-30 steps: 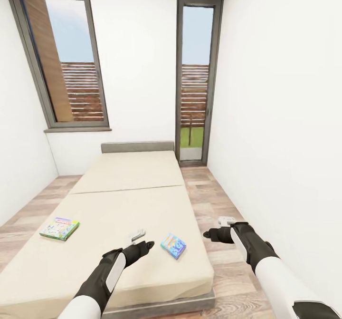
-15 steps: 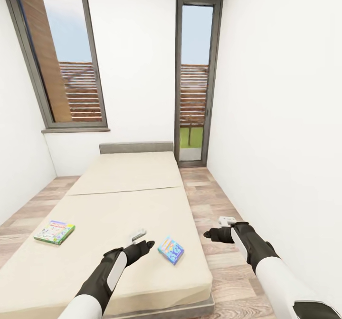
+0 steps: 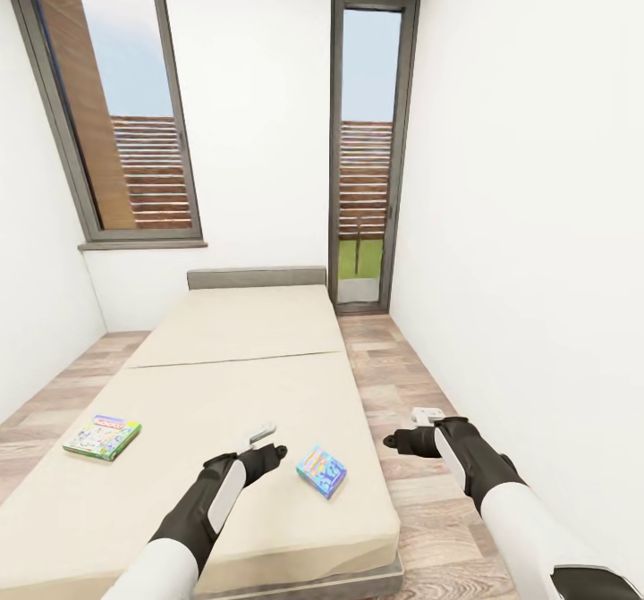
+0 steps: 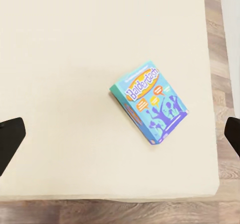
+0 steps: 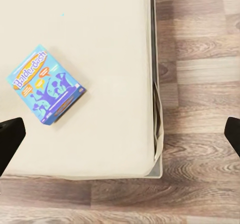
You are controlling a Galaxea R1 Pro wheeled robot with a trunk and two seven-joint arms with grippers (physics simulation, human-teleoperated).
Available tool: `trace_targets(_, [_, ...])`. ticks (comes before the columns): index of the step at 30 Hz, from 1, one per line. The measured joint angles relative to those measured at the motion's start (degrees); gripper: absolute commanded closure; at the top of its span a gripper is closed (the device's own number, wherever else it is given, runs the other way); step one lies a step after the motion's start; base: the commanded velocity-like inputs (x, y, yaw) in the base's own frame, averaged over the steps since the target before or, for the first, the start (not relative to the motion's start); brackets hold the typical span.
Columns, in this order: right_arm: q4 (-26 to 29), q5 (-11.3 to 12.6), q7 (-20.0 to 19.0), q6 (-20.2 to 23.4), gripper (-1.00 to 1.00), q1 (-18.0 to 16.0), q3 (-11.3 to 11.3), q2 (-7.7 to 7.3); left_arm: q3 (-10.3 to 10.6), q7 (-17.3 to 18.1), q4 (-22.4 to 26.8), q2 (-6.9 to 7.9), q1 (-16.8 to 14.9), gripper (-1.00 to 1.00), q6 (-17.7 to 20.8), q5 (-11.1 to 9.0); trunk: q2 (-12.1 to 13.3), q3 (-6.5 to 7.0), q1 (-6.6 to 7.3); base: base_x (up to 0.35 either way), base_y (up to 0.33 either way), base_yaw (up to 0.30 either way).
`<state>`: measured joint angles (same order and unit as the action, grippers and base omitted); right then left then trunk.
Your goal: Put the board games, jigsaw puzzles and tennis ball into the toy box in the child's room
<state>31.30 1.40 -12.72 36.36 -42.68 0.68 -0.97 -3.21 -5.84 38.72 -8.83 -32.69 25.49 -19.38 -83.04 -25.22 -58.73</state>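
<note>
Both grippers wide, empty: L gripper (image 3: pixel 262 442) over bed (image 3: pixel 241 332) nr Balderdash box (image 3: pixel 321 470); R gripper (image 3: pixel 413 428) over floor (image 3: pixel 402 385)

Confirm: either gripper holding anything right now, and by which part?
Nothing held. Left gripper hangs open above the bed, near the blue Balderdash box; right gripper is open over the floor. Both boxes lie free.

Two board games lie flat on the bed: blue Balderdash box (image 3: pixel 321 470) near its foot, green box (image 3: pixel 102 436) at its left edge.
</note>
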Motion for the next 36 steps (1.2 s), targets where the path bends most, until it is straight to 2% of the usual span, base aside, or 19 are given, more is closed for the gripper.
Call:
trace_targets(4, [0.0, 0.0, 0.0, 0.2, -1.0, 0.0, 0.0, 0.04, 1.1, -1.5, 0.2, -0.11, -0.3, -1.0, 0.7, -1.6, 0.0, 0.0, 0.0, 0.002, -0.001, 0.0])
trace_targets(6, [0.0, 0.0, 0.0, 1.0, -1.0, -0.2, 0.0, 0.01, 1.8, -2.6, 0.6, -0.12, -0.6, -1.0, 2.2, -4.7, 0.0, 0.0, 0.0, 0.001, -0.001, 0.0])
trace_targets(7, [0.0, 0.0, 0.0, 1.0, -1.0, -0.2, 0.0, 0.01, 1.9, -2.6, 0.6, -0.11, -0.6, -1.0, 2.2, -4.7, 0.0, 0.0, 0.0, 0.0, 0.0, 0.0])
trace_targets(9, [0.0, 0.0, 0.0, 2.6, -1.0, -0.3, -0.1, 0.01, 2.4, -3.6, 1.0, -0.01, -0.8, -1.0, 3.7, -8.2, 0.0, 0.0, 0.0, 0.0, 0.0, 0.0])
trace_targets(10, [0.0, 0.0, 0.0, 2.6, -1.0, -0.3, -0.1, 0.01, 2.4, -3.6, 1.0, -0.01, -0.8, -1.0, 3.8, -8.3, 0.0, 0.0, 0.0, 0.0, 0.0, 0.0])
trace_targets(11, [0.0, -0.1, 0.1, 3.5, -1.0, -0.3, -0.1, 0.01, 2.7, -4.1, 1.2, 0.05, -0.8, -1.0, 4.3, -9.7, 0.0, 0.0, 0.0, 0.0, 0.0, 0.0])
trace_targets(12, [0.0, -0.1, 0.1, 3.5, -1.0, -0.3, -0.1, 0.01, 2.7, -4.2, 1.2, 0.06, -0.8, -1.0, 4.3, -9.7, 0.0, 0.0, 0.0, 0.0, 0.0, 0.0])
trace_targets(13, [0.1, -0.1, 0.1, 4.4, -1.0, -0.4, -0.1, 0.01, 2.8, -4.6, 1.4, 0.12, -0.9, -1.0, 4.8, -10.9, -0.4, -0.18, -0.21, 0.0, 0.0, 0.0])
trace_targets(14, [0.1, -0.1, 0.1, 4.4, -1.0, -0.4, -0.1, 0.01, 2.8, -4.6, 1.4, 0.13, -0.9, -1.0, 4.8, -10.9, -0.8, -0.36, -0.43, 0.0, 0.0, 0.0])
trace_targets(16, [0.1, -0.1, 0.0, 5.8, -1.0, -0.5, -0.1, -0.02, 3.1, -5.2, 1.8, 0.22, -0.9, -1.0, 5.5, -12.6, -1.6, -0.71, -0.87, 0.0, 0.0, 0.0])
trace_targets(26, [0.9, -0.2, 0.0, 7.9, -1.0, -0.8, -0.2, -0.21, 4.1, -5.7, 2.2, 0.33, -1.0, -1.0, 6.3, -14.8, -5.6, -2.51, -3.07, 0.0, 0.0, 0.0])
trace_targets(36, [3.3, -0.3, 0.0, 8.7, -1.0, -0.9, -0.2, -1.07, 5.4, -5.9, 2.3, 0.39, -1.0, -1.0, 6.4, -15.5, -9.6, -4.31, -5.27, 0.0, 0.0, 0.0])
